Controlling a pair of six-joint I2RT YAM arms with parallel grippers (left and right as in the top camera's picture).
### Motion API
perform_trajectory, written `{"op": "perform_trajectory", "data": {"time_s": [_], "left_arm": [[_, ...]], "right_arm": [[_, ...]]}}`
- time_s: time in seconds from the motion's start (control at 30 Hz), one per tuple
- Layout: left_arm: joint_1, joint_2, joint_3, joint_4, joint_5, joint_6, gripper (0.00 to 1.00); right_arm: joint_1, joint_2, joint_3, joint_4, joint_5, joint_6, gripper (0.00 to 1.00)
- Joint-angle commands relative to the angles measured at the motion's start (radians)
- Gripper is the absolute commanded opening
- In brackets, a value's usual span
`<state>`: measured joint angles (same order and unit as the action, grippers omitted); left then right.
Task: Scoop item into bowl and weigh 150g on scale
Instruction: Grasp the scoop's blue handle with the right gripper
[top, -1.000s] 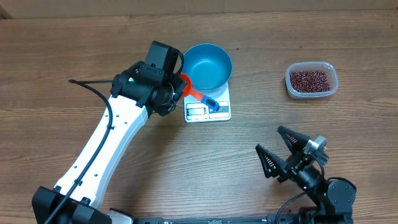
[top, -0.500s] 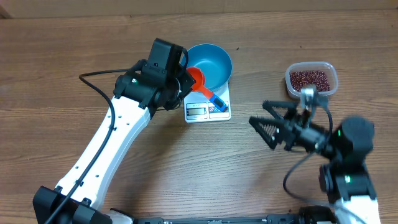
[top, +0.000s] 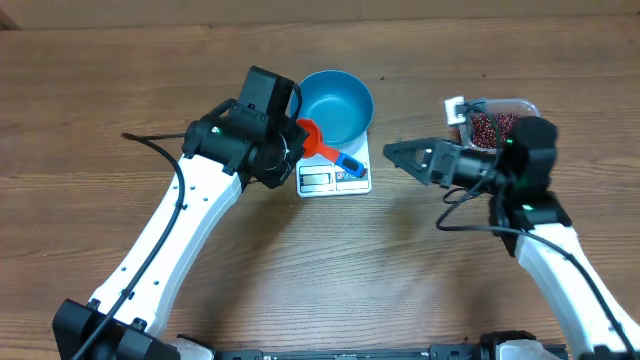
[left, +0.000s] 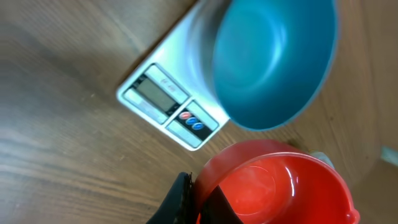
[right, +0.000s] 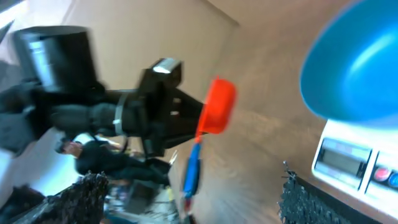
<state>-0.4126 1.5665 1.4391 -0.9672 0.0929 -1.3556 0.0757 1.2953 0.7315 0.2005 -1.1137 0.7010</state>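
So the bowl (top: 337, 103) is parked on the scale (top: 318, 179). It sits on the far part of the platform and hangs over the far edge a bit, with the grey display strip along the near edge in plain view. The beans (top: 490, 127) are nowhere near it. They're a loose dark red heap in the clear tub (top: 520, 104), well off to the right of the scale on the desk (top: 300, 270).

My left gripper (top: 292, 146) is right at the scale's left edge, clamped shut on the scoop (top: 311, 136). The red cup end is up against my fingers, just beside the bowl's near-left rim. The blue handle sticks out across the scale toward the right end of the display. I can't tell from any view whether the cup actually touches the bowl. In my left wrist camera the cup's mouth faces the lens, with the bowl and the display panel beyond it.

My right gripper (top: 398, 156) is to the right of the scale, between it and the tub, tips pointing at the scale. The jaws are spread wide and holding nothing. In my right wrist view the two fingers sit at the bottom corners, and the bowl, scale and scoop show in the gap. My right arm covers the near right corner of the tub, so I only see some of the beans.
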Motion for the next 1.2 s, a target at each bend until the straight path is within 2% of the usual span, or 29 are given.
{"op": "perform_trajectory", "data": {"time_s": [0.0,0.17,0.3,0.53,0.73,0.97,1.17], "left_arm": [[-0.001,-0.009,-0.005,-0.031,-0.038,-0.063,0.04],[-0.001,0.006,-0.005,-0.090,-0.076,-0.088,0.04],[-0.003,0.018,-0.005,-0.115,-0.074,-0.115,0.05],[-0.014,0.029,-0.005,-0.121,-0.066,-0.115,0.05],[-0.021,0.029,-0.005,-0.121,-0.066,-0.115,0.05],[-0.027,0.029,-0.005,-0.121,-0.067,-0.119,0.05],[-0.027,0.029,-0.005,-0.122,-0.067,-0.171,0.05]], "right_arm": [[0.063,0.046,0.019,0.008,0.046,0.058,0.87],[0.159,0.064,0.019,0.008,0.162,0.070,0.78],[0.230,0.064,0.019,0.004,0.275,0.145,0.70],[0.308,0.064,0.019,-0.002,0.370,0.253,0.49],[0.334,0.064,0.019,0.000,0.403,0.327,0.35],[0.336,0.064,0.019,0.000,0.406,0.378,0.26],[0.336,0.064,0.019,0.001,0.414,0.426,0.24]]}}
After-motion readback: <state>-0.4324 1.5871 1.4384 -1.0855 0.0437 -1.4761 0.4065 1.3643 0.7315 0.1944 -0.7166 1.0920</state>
